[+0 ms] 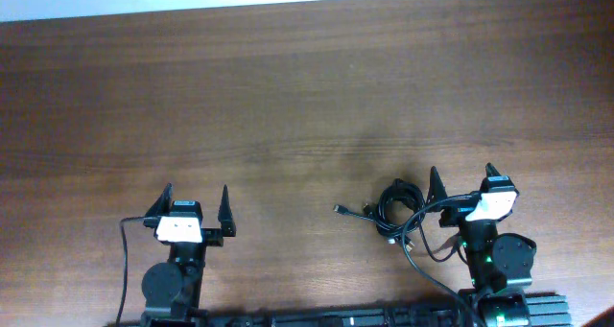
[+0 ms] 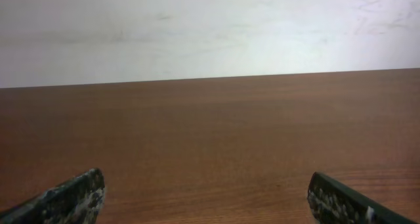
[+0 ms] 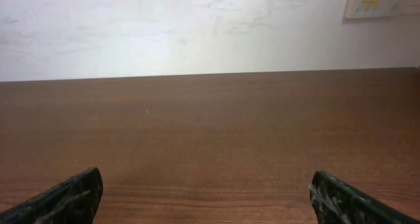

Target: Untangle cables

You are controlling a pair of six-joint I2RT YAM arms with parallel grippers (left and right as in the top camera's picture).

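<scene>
Both left fingers (image 1: 224, 207) and right fingers (image 1: 435, 185) stand spread, empty; cables (image 1: 395, 210) tangled beside the right; wall panel (image 3: 380, 2) text unreadable.

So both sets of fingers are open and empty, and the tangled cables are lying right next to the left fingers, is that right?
Not quite. The cables lie right next to the right fingers, well away from the left fingers; the overhead view shows it. The rest holds: both sets of fingers are open and empty.
</scene>
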